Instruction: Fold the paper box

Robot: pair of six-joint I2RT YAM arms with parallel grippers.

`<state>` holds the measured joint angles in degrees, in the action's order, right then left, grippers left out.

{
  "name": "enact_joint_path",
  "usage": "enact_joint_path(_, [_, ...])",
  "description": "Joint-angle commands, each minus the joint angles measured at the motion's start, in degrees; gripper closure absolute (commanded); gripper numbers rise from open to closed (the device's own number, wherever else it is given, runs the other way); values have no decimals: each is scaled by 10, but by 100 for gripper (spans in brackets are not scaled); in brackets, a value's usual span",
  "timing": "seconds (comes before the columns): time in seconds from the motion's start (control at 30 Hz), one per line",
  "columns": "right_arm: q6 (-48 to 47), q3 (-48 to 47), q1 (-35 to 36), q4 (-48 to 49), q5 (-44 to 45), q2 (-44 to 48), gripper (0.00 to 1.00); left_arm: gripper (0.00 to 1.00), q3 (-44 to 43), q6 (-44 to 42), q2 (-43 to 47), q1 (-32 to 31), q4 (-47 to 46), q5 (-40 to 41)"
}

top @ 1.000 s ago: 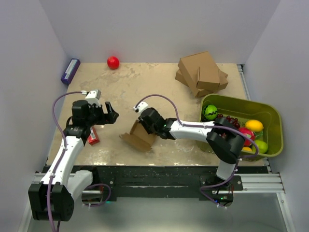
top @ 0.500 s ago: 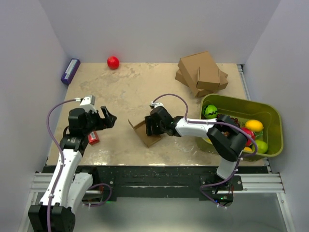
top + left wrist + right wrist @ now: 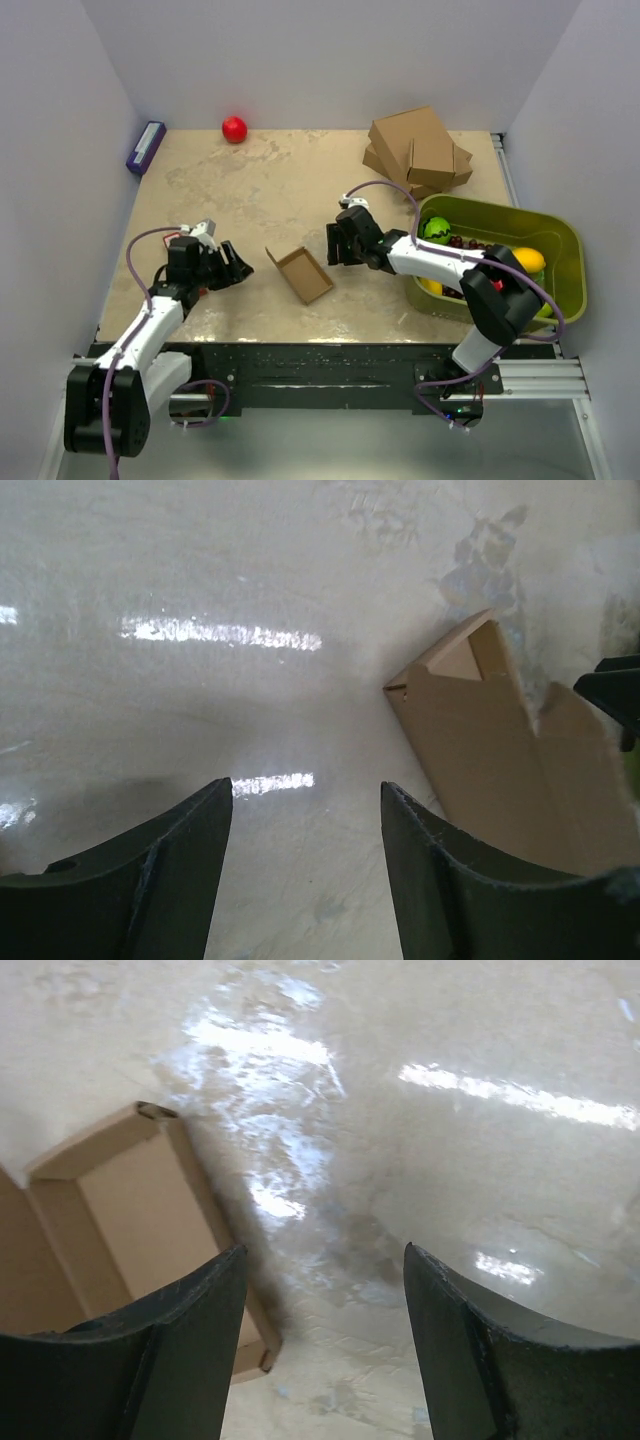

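Paper box (image 3: 301,274) now outside right claw (image 3: 334,245)

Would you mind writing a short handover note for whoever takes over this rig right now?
Left gripper: open, holding nothing, low over the table just left of the box.
Right gripper: open, holding nothing, just right of the box.
Paper box: lies free on the table between the two grippers, touched by neither.
Done: side walls stand up, forming a shallow open tray.
Left: it looks unfinished, with the top open; the remaining flaps probably need folding and closing.
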<state>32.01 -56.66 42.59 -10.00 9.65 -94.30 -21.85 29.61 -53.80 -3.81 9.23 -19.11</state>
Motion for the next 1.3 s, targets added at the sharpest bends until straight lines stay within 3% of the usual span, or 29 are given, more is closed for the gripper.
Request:
enact_joint_path(0.0, [-22, 27, 4, -22, 67, 32, 34, 37, 9, 22, -39, -24, -112, -12])
enact_joint_path(0.13, [-26, 37, 5, -11, 42, 25, 35, 36, -20, 15, -128, -85, -141, 28])
enact_joint_path(0.33, [-18, 52, 32, 15, 23, 15, 36, 37, -36, 15, -226, -96, -212, 22])
enact_joint_path(0.7, [2, 78, 94, 19, 29, 23, 36, 41, -63, 26, -328, -138, -336, -16])
enact_joint_path(1.1, [17, 122, 116, 114, -10, 83, 30, 40, -148, 33, -409, -187, -411, -76])
enact_joint_path(1.27, [-25, 150, 84, 118, -41, 161, 21, 27, -179, 8, -377, -151, -357, -69])
